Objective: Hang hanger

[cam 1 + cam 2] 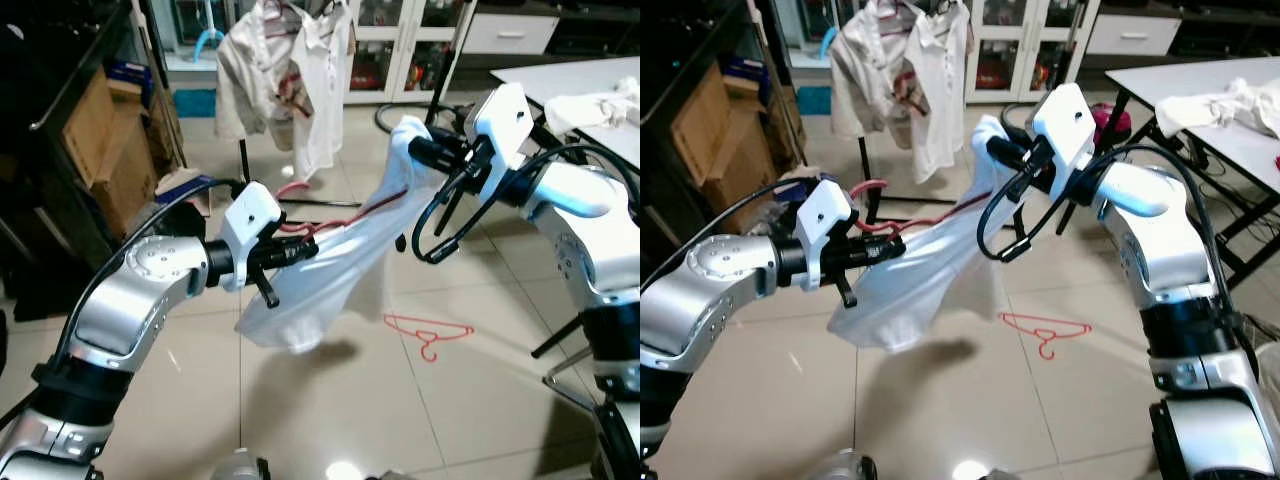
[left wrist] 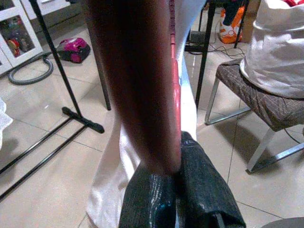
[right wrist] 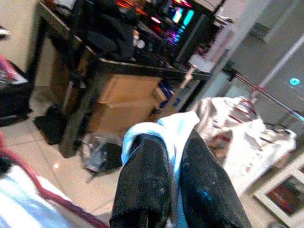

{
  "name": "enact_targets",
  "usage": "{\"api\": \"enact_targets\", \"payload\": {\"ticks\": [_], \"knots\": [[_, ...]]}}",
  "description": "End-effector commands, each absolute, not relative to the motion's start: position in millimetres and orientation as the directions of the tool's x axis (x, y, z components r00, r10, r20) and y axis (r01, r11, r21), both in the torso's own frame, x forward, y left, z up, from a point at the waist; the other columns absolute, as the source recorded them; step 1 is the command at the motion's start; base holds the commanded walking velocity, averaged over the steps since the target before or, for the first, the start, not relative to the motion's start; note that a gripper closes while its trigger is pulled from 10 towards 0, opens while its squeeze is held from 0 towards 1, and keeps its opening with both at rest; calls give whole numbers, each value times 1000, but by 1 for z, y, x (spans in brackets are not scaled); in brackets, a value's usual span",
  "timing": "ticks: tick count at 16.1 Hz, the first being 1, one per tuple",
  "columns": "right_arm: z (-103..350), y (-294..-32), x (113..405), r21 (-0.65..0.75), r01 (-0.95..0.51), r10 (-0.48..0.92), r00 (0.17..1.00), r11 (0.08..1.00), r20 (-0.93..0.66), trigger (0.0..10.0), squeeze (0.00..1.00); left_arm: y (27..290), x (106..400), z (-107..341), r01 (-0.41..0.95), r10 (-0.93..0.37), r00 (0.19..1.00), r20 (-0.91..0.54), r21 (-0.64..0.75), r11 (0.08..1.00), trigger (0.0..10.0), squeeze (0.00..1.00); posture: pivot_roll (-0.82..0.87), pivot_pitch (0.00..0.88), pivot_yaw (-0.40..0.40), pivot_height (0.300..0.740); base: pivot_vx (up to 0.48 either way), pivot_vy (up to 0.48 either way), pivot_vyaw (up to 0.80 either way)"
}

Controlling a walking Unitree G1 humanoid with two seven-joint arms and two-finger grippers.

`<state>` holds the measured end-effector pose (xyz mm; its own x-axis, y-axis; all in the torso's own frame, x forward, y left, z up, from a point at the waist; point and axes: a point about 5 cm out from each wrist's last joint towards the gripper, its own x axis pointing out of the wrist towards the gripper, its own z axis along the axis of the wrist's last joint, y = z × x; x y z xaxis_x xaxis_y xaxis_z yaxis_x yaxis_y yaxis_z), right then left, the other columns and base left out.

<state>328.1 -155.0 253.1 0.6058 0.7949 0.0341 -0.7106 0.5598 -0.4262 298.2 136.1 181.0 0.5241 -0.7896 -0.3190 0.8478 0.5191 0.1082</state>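
Red hanger (image 1: 902,225) clamped in left gripper (image 1: 890,246); white shirt (image 1: 925,275) pinched by right gripper (image 1: 992,148). Second hanger (image 1: 1045,329), red plastic, seen on tiled floor (image 1: 940,400).

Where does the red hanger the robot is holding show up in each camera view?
Left eye view: red hanger mid-frame, between the two grippers.
Right eye view: mid-frame, left of centre.
Left wrist view: red bar running up from the left gripper.
Right wrist view: red curve low in the corner.
Shared landmark: white garment draped on it.
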Motion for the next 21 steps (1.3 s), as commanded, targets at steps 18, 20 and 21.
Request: {"api": "enact_targets", "payload": {"ticks": [18, 20, 21], "knots": [[323, -113, 334, 84, -691, 632, 698, 718, 337, 10000, 0, 144, 318, 173, 777, -680, 625, -384, 230, 585, 10000, 0, -7, 0, -29, 740, 0, 0, 0], [304, -93, 323, 12, -743, 716, 648, 669, 261, 10000, 0, 145, 318, 173, 777, -680, 627, -381, 232, 586, 10000, 0, -4, 0, -29, 740, 0, 0, 0], [298, -85, 319, 29, -771, 745, 624, 636, 235, 10000, 0, 145, 318, 173, 776, -679, 627, -382, 233, 586, 10000, 0, -4, 0, -29, 740, 0, 0, 0]]}}
